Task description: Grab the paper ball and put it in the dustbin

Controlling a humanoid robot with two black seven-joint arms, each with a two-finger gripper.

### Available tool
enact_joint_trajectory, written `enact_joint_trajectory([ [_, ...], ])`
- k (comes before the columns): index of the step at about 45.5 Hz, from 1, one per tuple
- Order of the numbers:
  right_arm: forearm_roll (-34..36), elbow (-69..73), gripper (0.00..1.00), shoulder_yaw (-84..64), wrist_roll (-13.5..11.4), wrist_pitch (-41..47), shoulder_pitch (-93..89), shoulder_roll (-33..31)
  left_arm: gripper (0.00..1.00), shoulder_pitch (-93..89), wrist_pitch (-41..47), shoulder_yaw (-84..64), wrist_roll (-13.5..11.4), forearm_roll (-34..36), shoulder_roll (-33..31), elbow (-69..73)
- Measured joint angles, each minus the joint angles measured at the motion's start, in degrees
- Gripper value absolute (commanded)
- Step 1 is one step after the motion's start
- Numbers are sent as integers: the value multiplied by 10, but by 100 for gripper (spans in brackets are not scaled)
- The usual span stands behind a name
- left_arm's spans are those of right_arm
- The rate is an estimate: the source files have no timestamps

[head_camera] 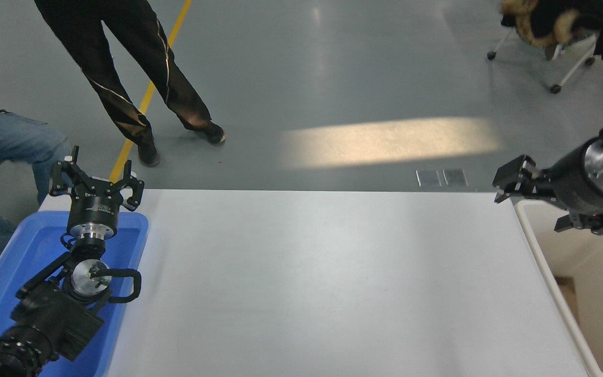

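Right gripper point(511, 183) raised above the dustbin's point(553, 283) far-left rim at the white table's point(306, 283) right end, fingers spread, nothing between them. Paper ball nowhere visible. Left gripper point(95, 180) parked over the blue tray point(13, 272) at lower left, fingers spread. Two people beyond the table, upper left.

Single head view only: high above the near edge, looking forward and down across the tabletop point(322, 283) toward grey floor point(291, 78).
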Motion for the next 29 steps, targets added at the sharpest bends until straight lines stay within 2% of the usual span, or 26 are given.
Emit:
enact_joint_trajectory([
  [29, 64, 16, 100, 50, -1, 101, 65, 54, 99, 0, 0, 0, 0, 0, 0, 0],
])
